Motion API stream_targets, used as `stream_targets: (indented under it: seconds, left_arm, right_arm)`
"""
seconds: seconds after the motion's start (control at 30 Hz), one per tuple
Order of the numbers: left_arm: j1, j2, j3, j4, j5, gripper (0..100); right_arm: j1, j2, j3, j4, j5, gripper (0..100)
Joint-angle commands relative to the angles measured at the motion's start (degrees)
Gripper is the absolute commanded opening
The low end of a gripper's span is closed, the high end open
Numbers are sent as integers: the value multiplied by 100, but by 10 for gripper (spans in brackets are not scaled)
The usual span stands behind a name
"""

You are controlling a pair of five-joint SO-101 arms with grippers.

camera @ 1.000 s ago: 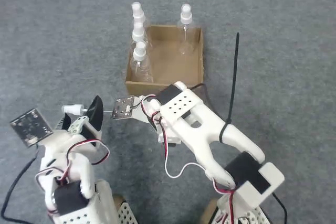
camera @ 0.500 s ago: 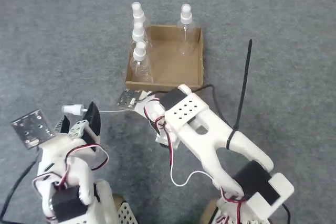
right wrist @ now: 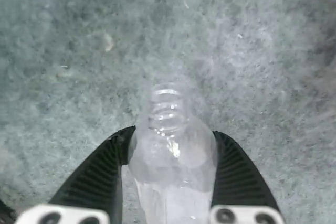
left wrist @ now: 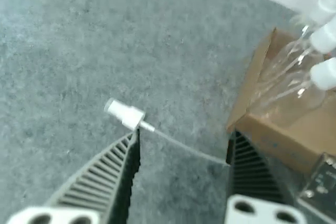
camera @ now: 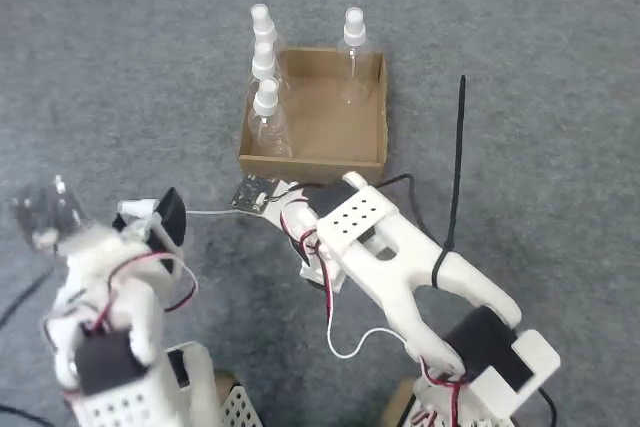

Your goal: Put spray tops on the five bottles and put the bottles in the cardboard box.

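Four capped bottles (camera: 268, 112) stand in one box (camera: 310, 163) at twelve o'clock. The right claw (right wrist: 173, 134) is clamped on the fifth, uncapped bottle (right wrist: 168, 111). The left claw (left wrist: 184, 136) gapes wide, with one spray top (left wrist: 125, 114) lying across its gap.

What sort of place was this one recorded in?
Probably a robotics lab or hobby bench: a table under grey carpet-like covering, two small white arms with exposed wiring, and a cardboard box holding spray bottles.
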Motion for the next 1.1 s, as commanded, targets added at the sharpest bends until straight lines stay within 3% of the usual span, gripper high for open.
stream_targets:
  seconds: [0.0, 0.33, 0.53, 0.87, 1.07]
  left_arm:
    - [-9, 1327, -611, -26, 62, 246]
    - [-1108, 2356, -593, -949, 193, 246]
    - [-1134, 3692, -998, -976, 220, 246]
    - [-1134, 6215, -2308, -949, 1389, 250]
    - [-1108, 7095, -2712, -985, 1459, 250]
  right_arm:
    - [207, -374, -53, -163, -70, 80]
    - [277, -365, -62, -171, -70, 80]
    - [277, -365, -53, -171, -70, 80]
    - [277, -365, -44, -171, -70, 80]
    - [268, -365, -35, -171, -62, 80]
